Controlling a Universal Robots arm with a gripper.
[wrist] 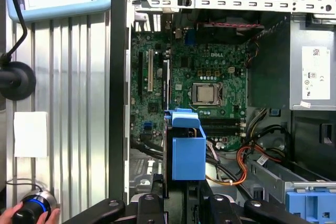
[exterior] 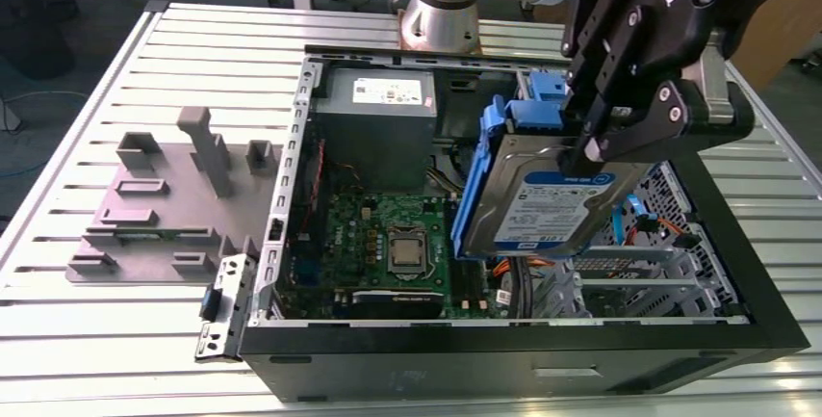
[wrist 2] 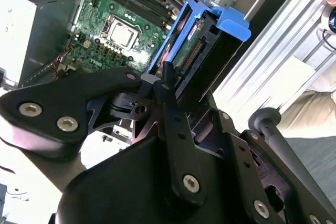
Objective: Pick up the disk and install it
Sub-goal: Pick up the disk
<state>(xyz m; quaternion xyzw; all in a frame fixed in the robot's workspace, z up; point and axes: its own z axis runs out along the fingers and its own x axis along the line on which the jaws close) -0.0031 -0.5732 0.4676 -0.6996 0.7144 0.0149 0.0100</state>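
Exterior view: I am watching the end effector (exterior: 584, 152) clamping the upper end of the disk (exterior: 546, 205), its fingers closed on the two flat faces. The disk is hanging in the air above the open computer case (exterior: 514, 345), touching nothing else that I can make out. It is sitting directly below the end effector, label facing the exterior camera. Its long axis is running steeply downward and tilting a little, with the lower end leaning toward the motherboard (exterior: 385, 224). The metal cage (exterior: 642, 273) along the case's front edge is lying just beside that lower end, toward the exterior view's right. In the first wrist view I am looking down the blue frame of the disk (wrist: 188, 153) end-on, over the cables beside the board. The case is resting on the slatted worktop (exterior: 103, 321).
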